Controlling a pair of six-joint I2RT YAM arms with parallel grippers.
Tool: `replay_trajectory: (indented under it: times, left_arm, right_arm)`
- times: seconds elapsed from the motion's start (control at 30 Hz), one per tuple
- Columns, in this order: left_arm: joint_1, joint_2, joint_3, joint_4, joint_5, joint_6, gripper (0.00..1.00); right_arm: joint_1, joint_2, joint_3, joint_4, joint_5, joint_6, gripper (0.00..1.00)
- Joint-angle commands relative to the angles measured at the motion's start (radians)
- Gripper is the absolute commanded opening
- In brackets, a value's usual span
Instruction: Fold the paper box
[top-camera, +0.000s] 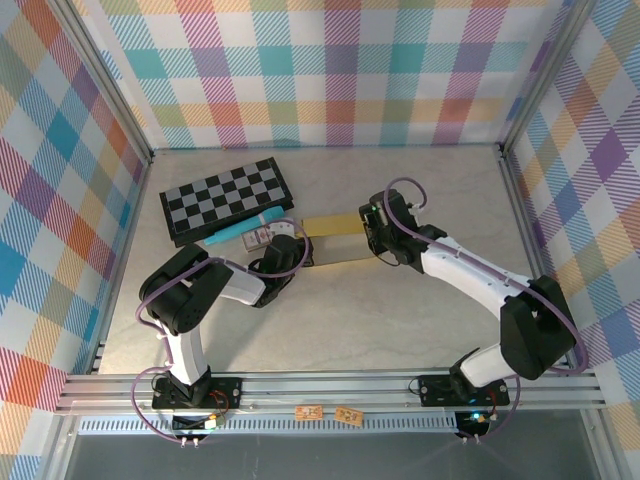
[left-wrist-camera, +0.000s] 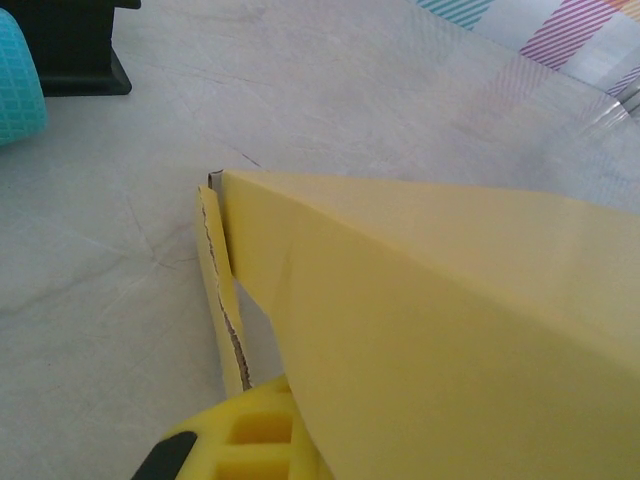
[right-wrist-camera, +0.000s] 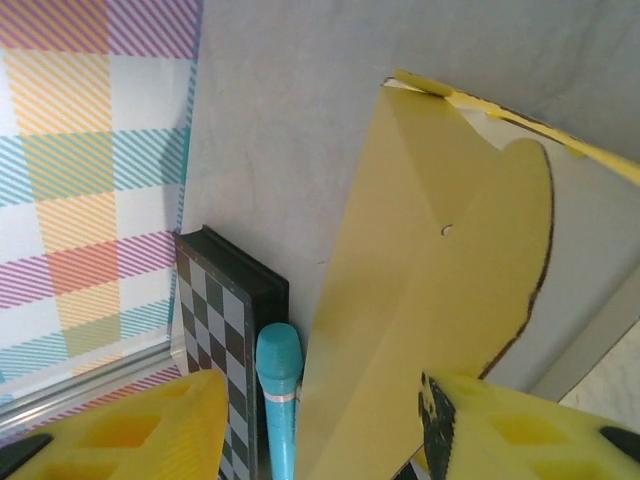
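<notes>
The box (top-camera: 335, 240) is lying on the worktop (top-camera: 400, 330) beside the checkerboard (top-camera: 228, 198); the left tool (top-camera: 285, 255) is pinching its left end, and the right tool (right-wrist-camera: 320, 395) is straddling a flap (right-wrist-camera: 440, 250), spread

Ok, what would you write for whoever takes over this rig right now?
Left hand: shut, pinching the paper box at its left end, with one panel lifted.
Right hand: open, fingers straddling the rounded flap at the other end.
The box lies on the table, beside the checkerboard and teal tube.
Done: box partly folded, walls standing.
Left: tuck the flaps.
</notes>
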Motion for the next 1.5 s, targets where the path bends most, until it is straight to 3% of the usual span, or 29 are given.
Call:
replay_trajectory:
  times: [0.0, 0.37, 0.73, 1.0, 1.2, 1.47]
  left_arm:
    - [-0.013, 0.035, 0.0, -0.136, 0.025, 0.019, 0.0]
    - [-0.014, 0.039, 0.025, -0.157, 0.031, 0.036, 0.0]
    - [-0.013, 0.042, 0.034, -0.163, 0.034, 0.04, 0.0]
    - [-0.013, 0.042, 0.037, -0.165, 0.031, 0.039, 0.0]
    - [-0.014, 0.013, 0.027, -0.165, 0.035, 0.036, 0.0]
    - [-0.018, -0.117, -0.029, -0.215, 0.083, -0.05, 0.3]
  right_arm:
    - [0.008, 0.001, 0.008, -0.055, -0.02, 0.055, 0.53]
    - [0.002, -0.111, 0.024, -0.18, 0.043, 0.011, 0.55]
    - [0.001, -0.102, 0.021, -0.181, -0.02, 0.035, 0.55]
    - [0.002, -0.027, -0.006, -0.103, -0.057, 0.075, 0.46]
    - [-0.009, 0.039, -0.01, -0.06, -0.091, 0.076, 0.24]
    - [-0.007, 0.052, -0.03, -0.085, -0.106, 0.097, 0.12]
